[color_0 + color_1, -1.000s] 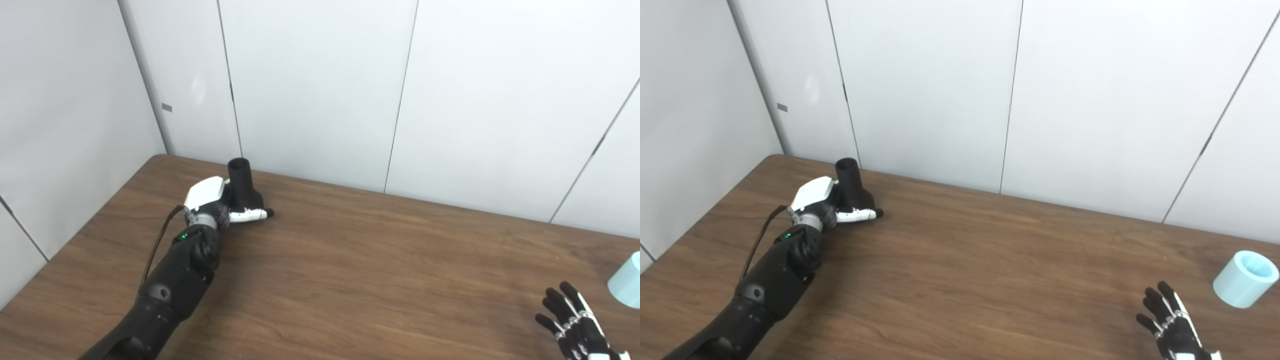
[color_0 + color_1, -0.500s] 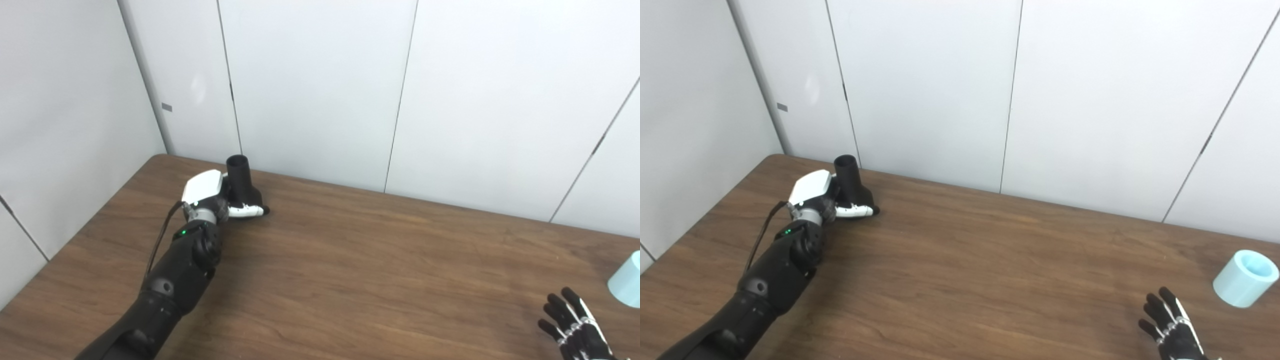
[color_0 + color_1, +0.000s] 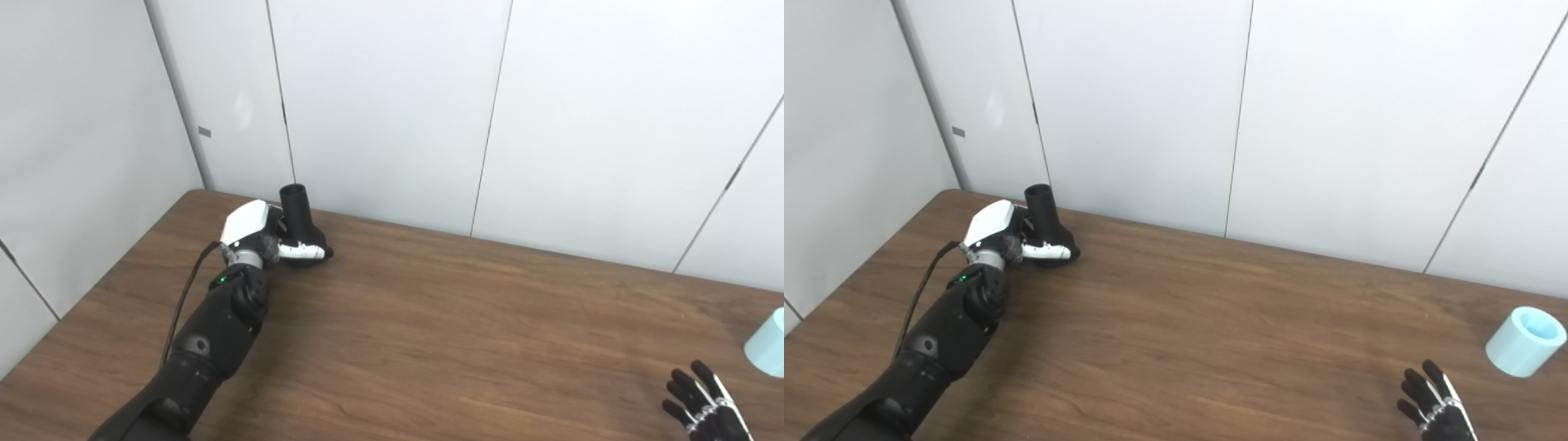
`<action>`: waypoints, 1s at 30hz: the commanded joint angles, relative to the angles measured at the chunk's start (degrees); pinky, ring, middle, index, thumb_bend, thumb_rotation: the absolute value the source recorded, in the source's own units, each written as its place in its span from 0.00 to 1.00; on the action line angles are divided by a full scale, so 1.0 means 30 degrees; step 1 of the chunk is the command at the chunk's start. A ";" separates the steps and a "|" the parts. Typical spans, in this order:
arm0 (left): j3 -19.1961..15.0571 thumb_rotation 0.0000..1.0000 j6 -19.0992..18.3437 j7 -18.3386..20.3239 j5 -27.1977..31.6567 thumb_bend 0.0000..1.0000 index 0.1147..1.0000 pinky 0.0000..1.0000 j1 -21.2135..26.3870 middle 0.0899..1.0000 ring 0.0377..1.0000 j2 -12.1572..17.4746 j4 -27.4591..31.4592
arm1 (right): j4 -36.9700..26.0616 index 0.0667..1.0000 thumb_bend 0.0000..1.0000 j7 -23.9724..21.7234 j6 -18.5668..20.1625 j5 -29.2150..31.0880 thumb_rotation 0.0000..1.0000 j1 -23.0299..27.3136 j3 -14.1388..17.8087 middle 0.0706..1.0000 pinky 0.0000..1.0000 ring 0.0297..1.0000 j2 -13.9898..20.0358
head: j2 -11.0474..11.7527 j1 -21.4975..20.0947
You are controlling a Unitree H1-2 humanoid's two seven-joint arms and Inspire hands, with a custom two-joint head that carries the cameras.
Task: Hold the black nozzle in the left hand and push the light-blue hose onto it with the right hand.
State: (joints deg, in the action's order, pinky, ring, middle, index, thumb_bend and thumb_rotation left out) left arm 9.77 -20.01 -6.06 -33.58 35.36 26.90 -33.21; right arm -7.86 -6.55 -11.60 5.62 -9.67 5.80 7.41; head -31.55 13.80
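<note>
The black nozzle (image 3: 295, 205) is at the far left of the wooden table (image 3: 459, 318), tube end up and tilted a little to the left. My left hand (image 3: 260, 236) is closed around its wide base, with the thumb across the front. The light-blue hose (image 3: 1525, 341) is a short, wide tube lying on the table at the far right, its open end facing up and right. My right hand (image 3: 1436, 410) is low at the bottom right, fingers spread and empty, well short of the hose and partly cut off by the picture's edge.
White wall panels stand close behind the table's far edge and along its left side. The nozzle is near the back left corner. Bare wood lies between the two hands.
My left hand has kept hold of the nozzle and moved it slightly farther from me. My right hand has dropped lower toward the bottom edge. The hose has not moved.
</note>
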 commanded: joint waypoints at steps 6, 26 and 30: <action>0.0276 0.00 0.0055 0.0541 0.0198 0.52 0.41 0.47 0.0026 0.48 0.51 -0.0113 0.0474 | 0.0506 0.90 0.61 0.0231 0.0165 -0.0104 0.99 -0.1201 -0.0080 0.85 0.80 0.86 -0.0289 | -0.0093 -0.0020; 0.0283 0.00 0.0953 0.0363 0.0368 0.50 0.43 0.44 -0.2555 0.44 0.42 -0.0752 0.5487 | 0.1133 0.90 0.52 0.0629 0.0042 -0.0496 1.00 -0.0494 -0.0069 0.85 0.82 0.86 -0.0545 | -0.0159 -0.1372; 0.0309 0.00 0.1307 0.0196 0.0317 0.50 0.45 0.42 -0.3278 0.44 0.39 -0.1224 0.6957 | 0.1573 0.89 0.51 0.0759 -0.0316 -0.0746 1.00 -0.0196 -0.0048 0.84 0.80 0.85 -0.0389 | -0.0265 -0.1858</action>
State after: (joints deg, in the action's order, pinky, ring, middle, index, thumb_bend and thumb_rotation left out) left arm 10.34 -17.86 -5.67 -32.77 24.45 23.68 -14.48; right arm -7.65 -4.82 -10.96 3.57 -9.51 5.92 7.06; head -32.25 8.44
